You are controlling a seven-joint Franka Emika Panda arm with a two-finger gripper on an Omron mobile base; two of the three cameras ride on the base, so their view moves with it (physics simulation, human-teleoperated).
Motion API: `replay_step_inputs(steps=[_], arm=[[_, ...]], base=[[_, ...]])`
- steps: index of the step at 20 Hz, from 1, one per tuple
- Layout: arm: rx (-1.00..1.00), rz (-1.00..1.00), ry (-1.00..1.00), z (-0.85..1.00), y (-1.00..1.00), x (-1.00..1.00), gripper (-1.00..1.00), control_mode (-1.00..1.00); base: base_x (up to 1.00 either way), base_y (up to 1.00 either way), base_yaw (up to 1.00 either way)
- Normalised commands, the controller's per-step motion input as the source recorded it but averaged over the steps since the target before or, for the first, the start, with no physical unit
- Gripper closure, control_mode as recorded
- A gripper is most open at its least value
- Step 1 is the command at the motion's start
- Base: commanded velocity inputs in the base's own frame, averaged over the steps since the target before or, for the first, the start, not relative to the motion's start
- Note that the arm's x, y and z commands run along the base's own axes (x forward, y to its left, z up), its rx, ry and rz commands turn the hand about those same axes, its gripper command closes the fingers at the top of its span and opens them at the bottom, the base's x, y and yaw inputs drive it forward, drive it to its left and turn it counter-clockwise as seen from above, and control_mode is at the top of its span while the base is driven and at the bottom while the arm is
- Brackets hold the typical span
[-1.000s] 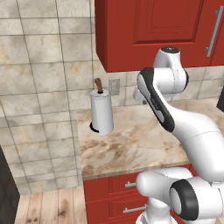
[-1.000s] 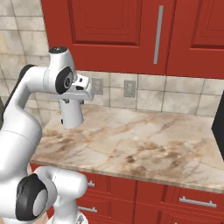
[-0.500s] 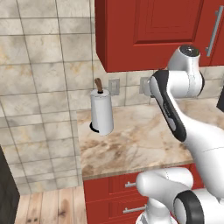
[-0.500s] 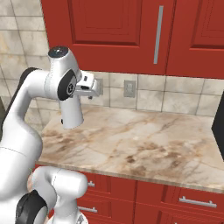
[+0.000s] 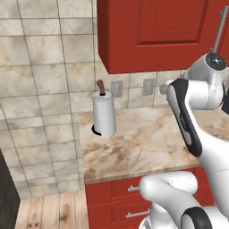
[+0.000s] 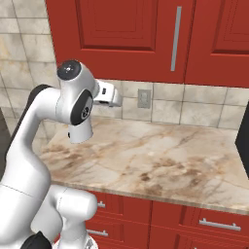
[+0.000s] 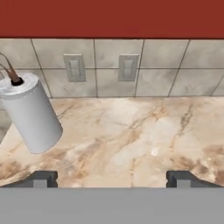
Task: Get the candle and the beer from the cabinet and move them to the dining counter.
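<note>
The red cabinet (image 6: pixel 121 34) hangs on the wall above the counter with its doors closed; a long silver bar handle (image 6: pixel 175 39) runs down one door. Its underside shows as a red band (image 7: pixel 112 17) across the top of the hand view, and it also shows at the top of the left base view (image 5: pixel 156 31). The candle and the beer are hidden. The dining counter is out of view. My gripper (image 7: pixel 111 179) is open, its dark fingertips (image 7: pixel 41 178) far apart with nothing between them. The hand (image 6: pixel 109 96) sits below the cabinet and points at the tiled wall.
A white paper towel roll (image 5: pixel 103 117) on a dark stand rests at the left end of the marbled wall counter (image 6: pixel 160 160). Two wall outlets (image 7: pixel 127 66) sit in the tiles behind it. Red drawers (image 6: pixel 194 223) lie below. A dark appliance edge (image 6: pixel 243 141) stands at right.
The arm has shifted the hand sideways along the wall below the cabinet. The jaws have stayed wide open.
</note>
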Motion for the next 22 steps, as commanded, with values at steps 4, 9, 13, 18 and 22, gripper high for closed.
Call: replay_step_inputs(steps=[4,9,13,18,22], arm=[[-0.02,-0.04,-0.20,0.14,-0.27,-0.03,-1.00,-1.00],[0.00,-0.03,-0.20,0.19,-0.33,0.00,-1.00,-1.00],[0.00,-0.03,-0.20,0.24,-0.34,0.00,-1.00,-1.00],[0.00,-0.02,-0.18,0.34,-0.44,0.00,-1.00,-1.00],[-0.01,-0.01,-0.15,0.39,-0.48,0.00,-1.00,-1.00]], base=[[0.00,0.00,0.00],[0.00,0.00,0.00],[0.00,0.00,0.00],[0.00,0.00,0.00],[0.00,0.00,0.00]])
